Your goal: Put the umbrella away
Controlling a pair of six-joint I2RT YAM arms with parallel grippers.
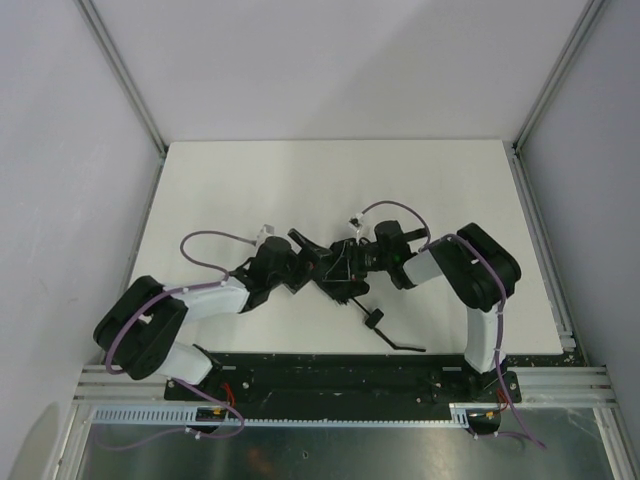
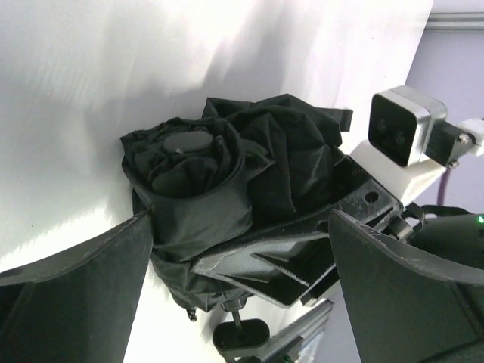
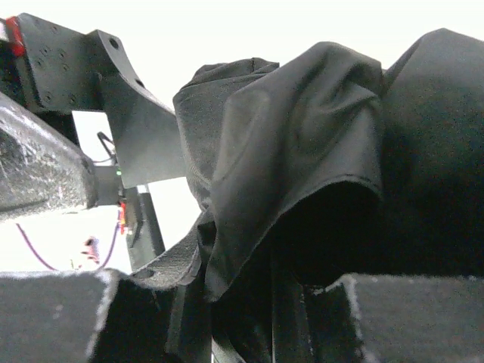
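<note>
The umbrella [image 1: 343, 270] lies bunched at the middle of the worktop [image 1: 300, 190], shaft pointing toward its near edge. The right fingers [image 3: 408, 318] clench its fabric; the left fingers [image 2: 76, 302] stand released either side of its capped end.

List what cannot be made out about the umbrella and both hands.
Top external: the umbrella merges with the black left hand and right hand; its folds are too small to read.
Right wrist: bunched fabric fills most of the frame, hiding the umbrella's cap and handle.
Left wrist: the umbrella's underside sits behind the right hand.
</note>
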